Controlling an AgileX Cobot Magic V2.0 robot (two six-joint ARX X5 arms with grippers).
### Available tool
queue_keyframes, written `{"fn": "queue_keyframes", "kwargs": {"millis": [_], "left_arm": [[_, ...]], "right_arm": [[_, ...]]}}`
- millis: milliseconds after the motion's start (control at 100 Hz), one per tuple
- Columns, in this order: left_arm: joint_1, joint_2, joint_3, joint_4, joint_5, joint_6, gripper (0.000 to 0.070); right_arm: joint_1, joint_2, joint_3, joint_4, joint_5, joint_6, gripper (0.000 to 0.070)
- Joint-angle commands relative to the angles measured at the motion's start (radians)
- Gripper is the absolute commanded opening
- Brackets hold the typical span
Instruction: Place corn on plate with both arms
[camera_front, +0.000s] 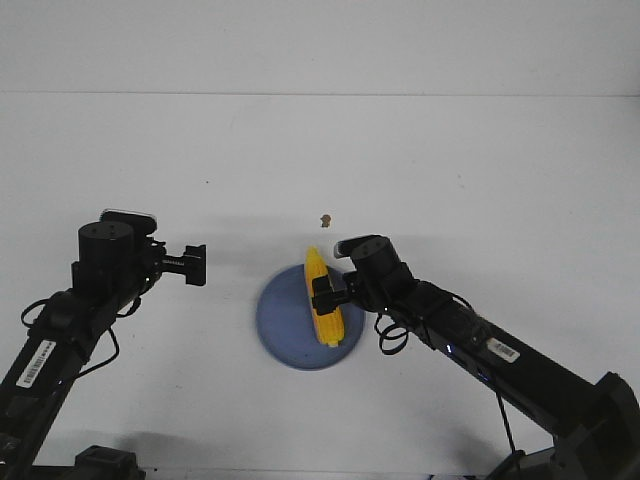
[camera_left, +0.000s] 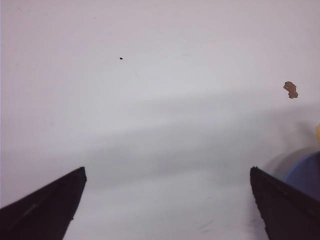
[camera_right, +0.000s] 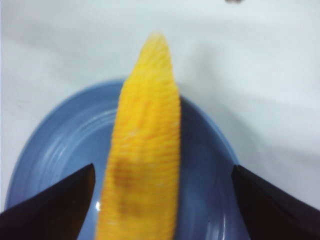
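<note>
— Over the plate (camera_front: 285, 330), what are the right gripper (camera_front: 328, 296) fingers doing?
— Spread wide, either side of the corn (camera_right: 145, 165) lying there, not clamping it.
— And the left gripper (camera_front: 196, 264)?
— Fingers apart, holding nothing, above bare table (camera_left: 160, 125).
</note>
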Motion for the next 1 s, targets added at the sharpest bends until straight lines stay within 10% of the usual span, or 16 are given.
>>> {"fn": "queue_keyframes", "kwargs": {"millis": [0, 600, 990], "left_arm": [[-0.001, 0.010, 0.016, 0.007, -0.001, 0.015, 0.0700], [0.064, -0.031, 0.010, 0.052, -0.002, -0.008, 0.0700], [0.098, -0.363, -0.323, 0.300, -0.002, -0.072, 0.0700]], "right_arm": [[-0.018, -0.038, 0.011, 0.020, 0.009, -0.014, 0.0576], [-0.491, -0.649, -0.053, -0.117, 0.275, -0.371, 0.0582], [-0.553, -1.115, -0.498, 0.094, 0.160, -0.386, 0.0581]]}}
